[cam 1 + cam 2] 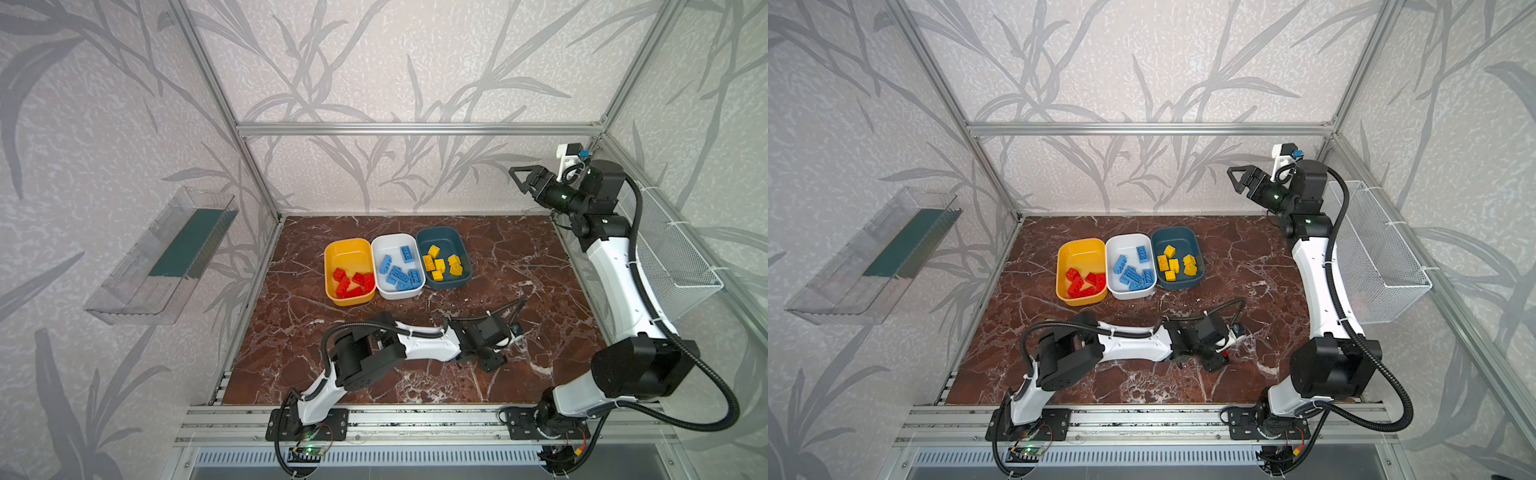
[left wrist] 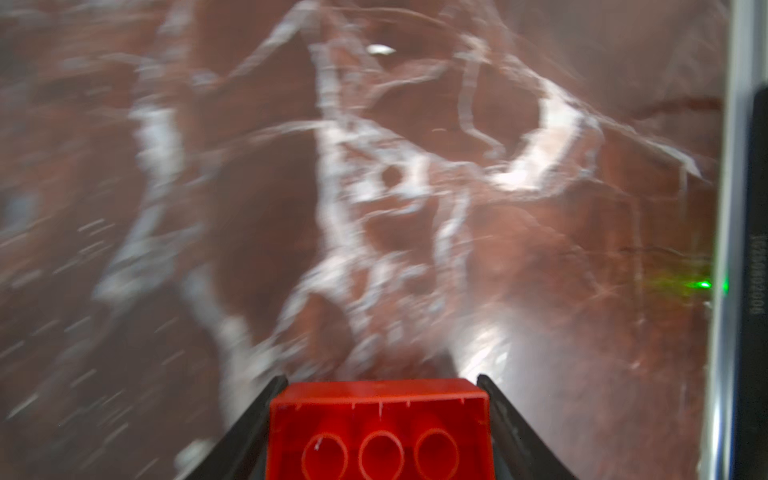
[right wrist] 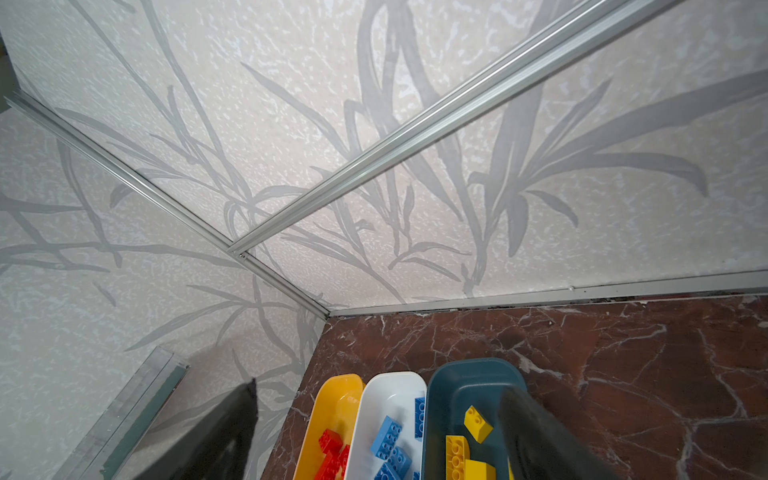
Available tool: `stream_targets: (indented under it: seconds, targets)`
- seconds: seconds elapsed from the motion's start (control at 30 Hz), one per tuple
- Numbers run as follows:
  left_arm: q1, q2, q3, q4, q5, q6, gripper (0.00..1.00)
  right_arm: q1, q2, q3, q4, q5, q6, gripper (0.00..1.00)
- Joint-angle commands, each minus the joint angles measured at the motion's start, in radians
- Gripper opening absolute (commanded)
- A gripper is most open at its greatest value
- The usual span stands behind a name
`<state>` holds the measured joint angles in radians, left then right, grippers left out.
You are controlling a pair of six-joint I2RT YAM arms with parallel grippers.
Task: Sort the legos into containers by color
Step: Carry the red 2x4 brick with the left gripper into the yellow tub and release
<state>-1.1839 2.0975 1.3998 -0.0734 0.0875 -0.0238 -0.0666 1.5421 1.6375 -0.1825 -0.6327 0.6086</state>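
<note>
**Left gripper pinches 1 red lego low over the table; 3 tubs hold sorted colours**

On my left wrist feed the left gripper has its 2 dark fingers pressed against opposite sides of a red lego. The brick's hollow underside, with 3 round tubes in a row, faces the camera. The marble tabletop behind it is smeared with blur, so I cannot tell whether the brick touches the surface. In a top view only a small red patch shows beside the wrist, which reaches low over the front middle of the table, well apart from the tubs.

The 3 containers sit side by side toward the back of the table, their long sides touching or nearly so. The yellow tub holds the red legos, the white tub holds the blue legos, and the teal tub holds the yellow legos.

The right gripper hangs high near the back right corner, empty, its fingers spread wide. My right wrist feed looks down between them at the far ends of all 3 tubs.
</note>
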Motion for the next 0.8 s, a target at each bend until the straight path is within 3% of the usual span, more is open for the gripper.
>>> stream_targets:
  seconds: [0.0, 0.23, 0.43, 0.57, 0.77]
  targets:
    - [0.055, -0.172, -0.059, 0.055, -0.057, -0.046, 0.57, -0.005, -0.046, -0.054, 0.036, 0.022, -0.016, 0.91]
    - [0.227, -0.432, -0.185, -0.006, -0.233, -0.15, 0.58, -0.004, -0.077, -0.245, 0.106, 0.056, -0.052, 0.93]
    - [0.494, -0.55, -0.203, -0.162, -0.277, -0.304, 0.59, -0.002, -0.089, -0.45, 0.222, 0.078, -0.038, 0.93]
    - [0.648, -0.535, -0.163, -0.256, -0.26, -0.373, 0.58, -0.001, -0.083, -0.558, 0.294, 0.091, -0.024, 0.93]
    - [0.799, -0.436, -0.118, -0.348, -0.286, -0.471, 0.57, 0.004, -0.091, -0.664, 0.343, 0.116, -0.032, 0.93]
